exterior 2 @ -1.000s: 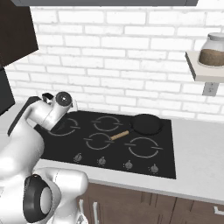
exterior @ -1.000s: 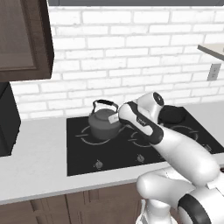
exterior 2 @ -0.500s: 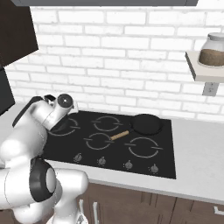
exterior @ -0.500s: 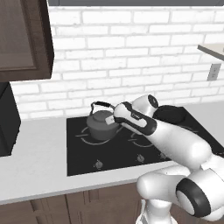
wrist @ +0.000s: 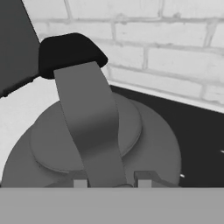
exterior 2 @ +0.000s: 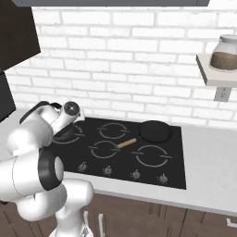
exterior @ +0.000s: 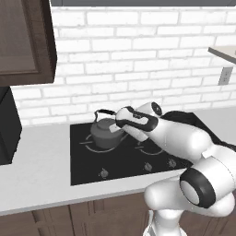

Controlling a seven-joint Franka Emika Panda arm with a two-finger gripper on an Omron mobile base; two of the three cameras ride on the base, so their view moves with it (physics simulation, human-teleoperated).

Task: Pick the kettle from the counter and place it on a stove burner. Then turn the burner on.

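Claw (wrist: 108, 180) sits low over the kettle (exterior: 107, 132), one tip on either side of its handle (wrist: 89, 122); I can't tell from here whether it grips the strap or has let go. I read the kettle as at the cooktop's (exterior: 92, 159) left rear ring, off the bench (exterior: 32, 161); what comes next depends on that grip.

frying pan (exterior 2: 155, 131) on cooktop (exterior 2: 178, 152) — jar (exterior 2: 225, 53) on shelf (exterior 2: 214, 77)
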